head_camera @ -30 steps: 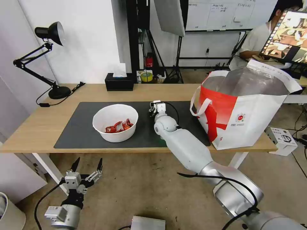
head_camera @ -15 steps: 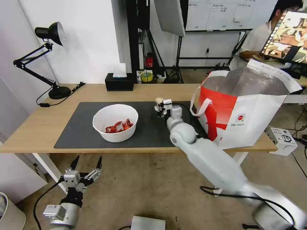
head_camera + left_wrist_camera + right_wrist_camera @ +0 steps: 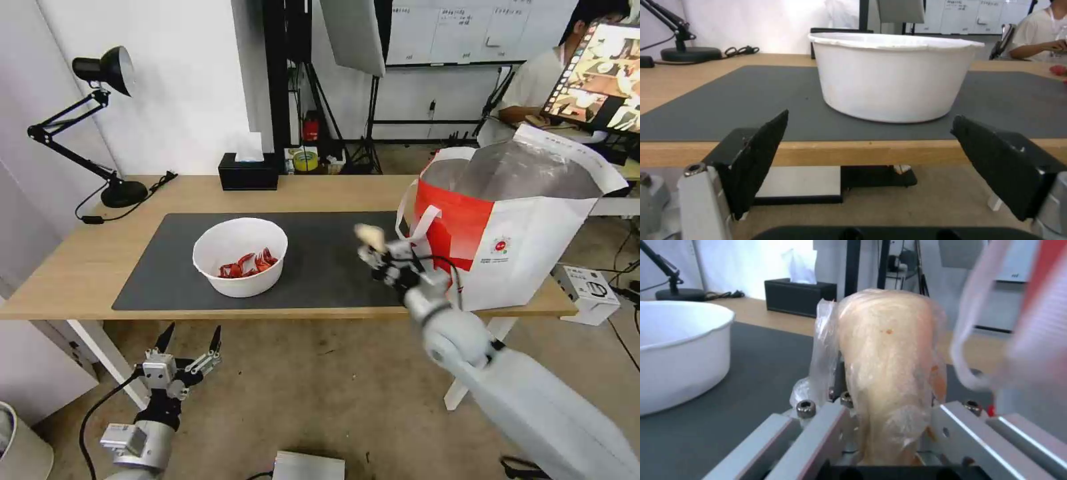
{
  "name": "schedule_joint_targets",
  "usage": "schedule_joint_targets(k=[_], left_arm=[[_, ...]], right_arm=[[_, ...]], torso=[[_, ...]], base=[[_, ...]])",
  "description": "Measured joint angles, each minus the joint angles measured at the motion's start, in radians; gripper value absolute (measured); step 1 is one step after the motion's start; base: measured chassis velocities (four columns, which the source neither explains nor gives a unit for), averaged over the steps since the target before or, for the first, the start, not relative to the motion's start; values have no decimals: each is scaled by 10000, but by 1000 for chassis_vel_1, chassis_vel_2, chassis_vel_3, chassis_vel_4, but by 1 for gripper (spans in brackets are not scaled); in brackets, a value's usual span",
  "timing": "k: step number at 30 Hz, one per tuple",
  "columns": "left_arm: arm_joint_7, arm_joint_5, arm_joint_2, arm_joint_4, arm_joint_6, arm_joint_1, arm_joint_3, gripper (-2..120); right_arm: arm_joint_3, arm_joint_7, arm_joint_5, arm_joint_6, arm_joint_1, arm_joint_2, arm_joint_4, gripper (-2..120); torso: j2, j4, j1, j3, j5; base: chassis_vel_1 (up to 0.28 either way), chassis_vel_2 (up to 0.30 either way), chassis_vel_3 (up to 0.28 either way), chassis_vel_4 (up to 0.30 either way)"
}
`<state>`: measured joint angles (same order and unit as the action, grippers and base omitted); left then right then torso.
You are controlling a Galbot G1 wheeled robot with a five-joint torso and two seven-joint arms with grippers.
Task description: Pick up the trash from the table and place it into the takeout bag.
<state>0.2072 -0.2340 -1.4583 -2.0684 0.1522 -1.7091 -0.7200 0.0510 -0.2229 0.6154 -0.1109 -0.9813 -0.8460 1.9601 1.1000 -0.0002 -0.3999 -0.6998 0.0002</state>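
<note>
Left claw (image 3: 190, 347), black fingers spread apart, hangs low in front of the worktop's near edge with nothing between them; from its wrist view the gap frames the white round bowl (image 3: 893, 76), so it seems parked where a reach for that bowl would be short. Right claw (image 3: 373, 250) is clamped on the beige ball wrapped in clear film (image 3: 889, 366), held up off the dark grey rectangular mat (image 3: 320, 260) and just beside the red-and-white side of the big boxy takeout bag with silver foil lining (image 3: 527, 233); I judge the lift is there to clear the bag's tall rim, which stands higher than the ball now. On the mat, well apart from the ball, the bowl holds red crayfish shells (image 3: 248, 263). Farther back on the long light-wood worktop (image 3: 87, 260) sits a black tissue box (image 3: 248, 173), and a black desk lamp (image 3: 100, 120) stands at the far left corner
</note>
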Motion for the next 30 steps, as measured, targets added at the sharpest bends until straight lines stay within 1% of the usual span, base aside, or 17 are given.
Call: schedule_joint_targets(k=[3,4,7,8,11,12,15,16,19,20,21,23,24,25,27,28,30], left_arm=[[1,112,26,-27,-1,-60,158,100],[1,112,26,-27,-1,-60,158,100],[4,204,54,-72,-1,-122,305,100],[4,204,54,-72,-1,-122,305,100],[4,233,90,-83,6,-177,348,100],[4,233,90,-83,6,-177,348,100],[6,233,219,-30,18,-128,381,100],[6,233,219,-30,18,-128,381,100],[6,226,263,-23,26,-81,418,100],[6,226,263,-23,26,-81,418,100],[6,225,273,-82,28,-115,451,100],[9,231,272,-166,39,-166,526,100],[9,231,272,-166,39,-166,526,100],[17,239,271,-205,46,-186,577,100],[43,259,264,-309,63,-222,676,100],[43,259,264,-309,63,-222,676,100],[73,267,261,-385,118,-279,760,100]], right_arm=[[956,424,-290,453,-1188,119,621,7],[956,424,-290,453,-1188,119,621,7],[1677,780,-400,941,-2294,59,1196,7],[1677,780,-400,941,-2294,59,1196,7],[2334,1015,-476,1680,-3182,-309,1746,7],[2334,1015,-476,1680,-3182,-309,1746,7],[3113,1277,-395,2317,-3739,-832,2299,7],[3113,1277,-395,2317,-3739,-832,2299,7],[4018,1264,-54,2558,-3934,-1184,2833,7],[4018,1264,-54,2558,-3934,-1184,2833,7],[4323,1129,126,2558,-3926,-1190,3000,7],[4843,914,541,2515,-3826,-1053,3229,7],[4843,914,541,2515,-3826,-1053,3229,7],[5080,809,758,2437,-3752,-916,3288,7],[5659,423,1465,2148,-3496,-392,3337,7],[5659,423,1465,2148,-3496,-392,3337,7],[6111,95,2276,1835,-3262,143,3339,7]], torso=[[0,2,0,0,-2],[0,2,0,0,-2],[1,0,0,0,-2],[1,0,0,0,-2],[0,2,0,-1,-1],[0,2,0,-1,-1],[0,2,1,0,-1],[0,2,1,0,-1],[1,2,-1,-1,-1],[1,2,-1,-1,-1],[0,2,-1,-1,-3],[1,1,-1,-1,-1],[1,1,-1,-1,-1],[1,2,-1,-1,-3],[0,1,-1,-2,0],[0,1,-1,-2,0],[0,1,-2,-2,1]], base=[[0,0,0,0],[0,0,0,0],[0,0,0,0],[0,0,0,0],[0,0,0,0],[0,0,0,0],[0,0,0,0],[0,0,0,0],[0,0,0,0],[0,0,0,0],[0,0,0,0],[0,0,0,0],[0,0,0,0],[0,0,0,0],[0,0,0,0],[0,0,0,0],[0,0,0,0]])
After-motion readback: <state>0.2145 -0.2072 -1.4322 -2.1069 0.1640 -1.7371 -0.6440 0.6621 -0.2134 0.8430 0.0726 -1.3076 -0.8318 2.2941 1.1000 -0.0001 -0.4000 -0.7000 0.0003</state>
